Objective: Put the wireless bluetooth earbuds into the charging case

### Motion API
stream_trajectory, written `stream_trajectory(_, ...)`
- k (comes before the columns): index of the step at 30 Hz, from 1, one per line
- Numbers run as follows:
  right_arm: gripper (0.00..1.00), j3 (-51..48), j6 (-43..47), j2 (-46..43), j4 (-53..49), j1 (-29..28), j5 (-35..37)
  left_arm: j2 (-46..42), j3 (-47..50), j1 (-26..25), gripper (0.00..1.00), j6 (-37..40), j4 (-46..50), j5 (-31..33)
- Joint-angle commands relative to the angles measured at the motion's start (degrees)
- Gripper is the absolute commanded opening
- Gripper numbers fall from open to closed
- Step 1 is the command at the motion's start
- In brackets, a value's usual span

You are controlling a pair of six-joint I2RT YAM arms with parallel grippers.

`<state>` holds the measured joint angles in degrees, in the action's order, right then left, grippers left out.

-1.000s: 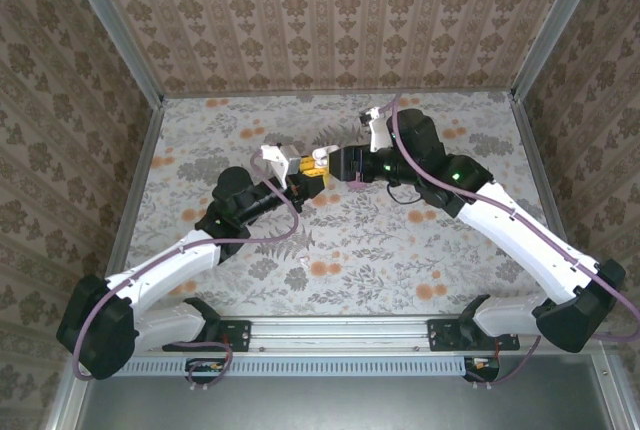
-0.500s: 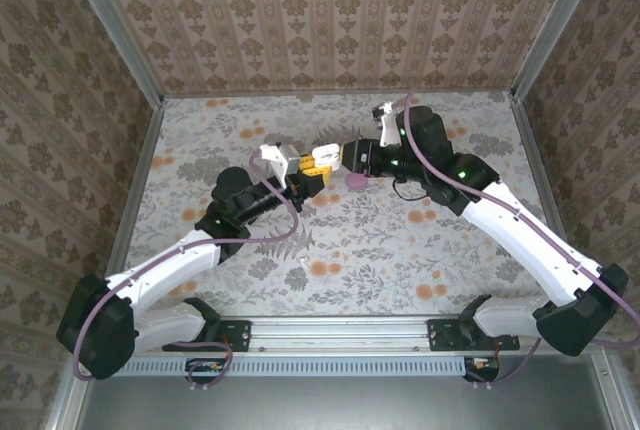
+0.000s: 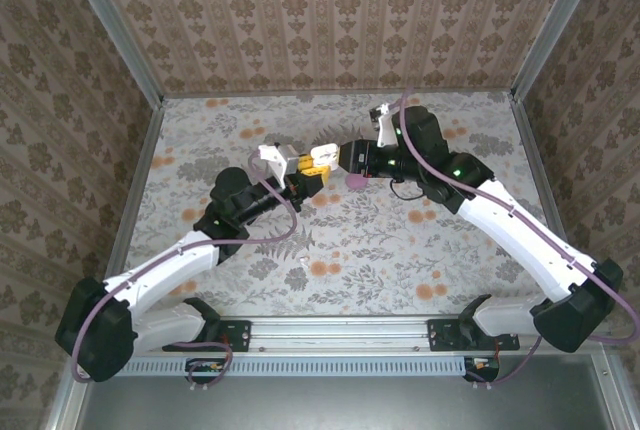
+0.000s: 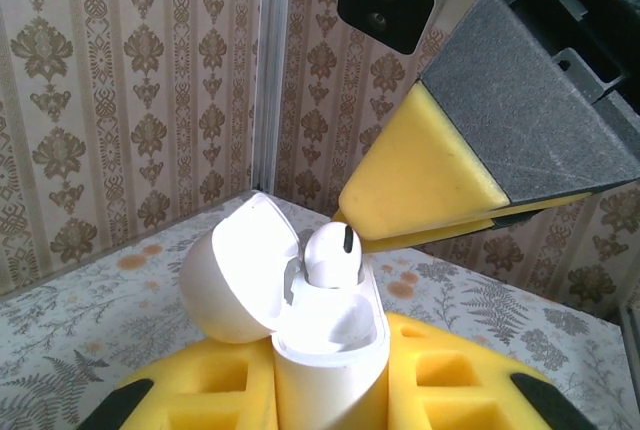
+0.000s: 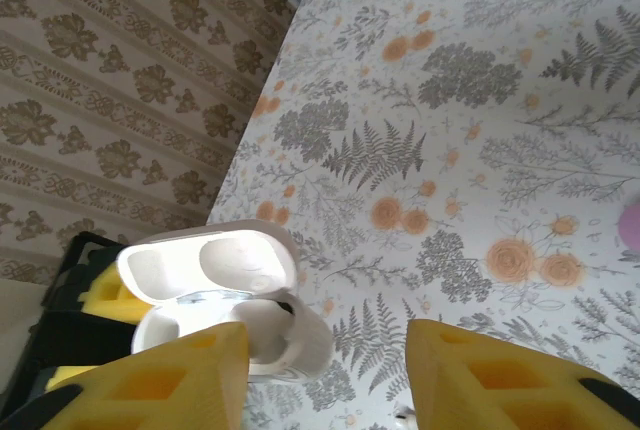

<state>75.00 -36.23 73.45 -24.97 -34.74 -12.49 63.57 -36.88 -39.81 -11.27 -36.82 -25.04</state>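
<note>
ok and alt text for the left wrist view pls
An open white charging case, lid tipped back, is gripped between the yellow pads of the left pincer, with one white earbud poking up from its slot. The right pincer hangs close above the earbud, patterned wallpaper behind.

Glossy white charging case point(image 4: 325, 370), white earbud point(image 4: 328, 255) with a black dash, yellow pads point(image 4: 200, 400); table point(image 5: 480, 150) shows grey ferns and orange blooms, walls point(image 4: 130, 100) beige damask.
</note>
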Motion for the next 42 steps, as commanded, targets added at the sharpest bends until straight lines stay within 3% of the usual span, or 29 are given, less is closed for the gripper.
stream_trajectory(1, 0.5, -2.5, -0.2, -3.7, 1.0, 0.3, 5.8, -2.6, -0.2, -0.5, 0.23, 2.0, -1.8, 1.2)
stream_trajectory(8, 0.53, -6.7, -6.3, -7.0, -4.6, 4.2, 12.2, -6.3, 0.2, -0.4, 0.23, 4.4, 2.4, 4.9)
stream_trajectory(19, 0.53, -7.1, -9.5, 4.7, -8.8, 5.3, -0.8, -18.8, 4.8, 0.3, 0.23, 8.2, 9.2, 14.0)
stream_trajectory(33, 0.5, 6.4, -4.9, 30.1, -15.9, -8.4, -1.2, -39.0, 4.6, 1.6, 0.24, 14.0, 26.8, 23.0)
stream_trajectory(42, 0.5, 12.7, -3.6, 41.2, -19.8, -14.4, -1.2, -42.9, 3.0, 1.9, 0.24, 15.7, 30.7, 24.8)
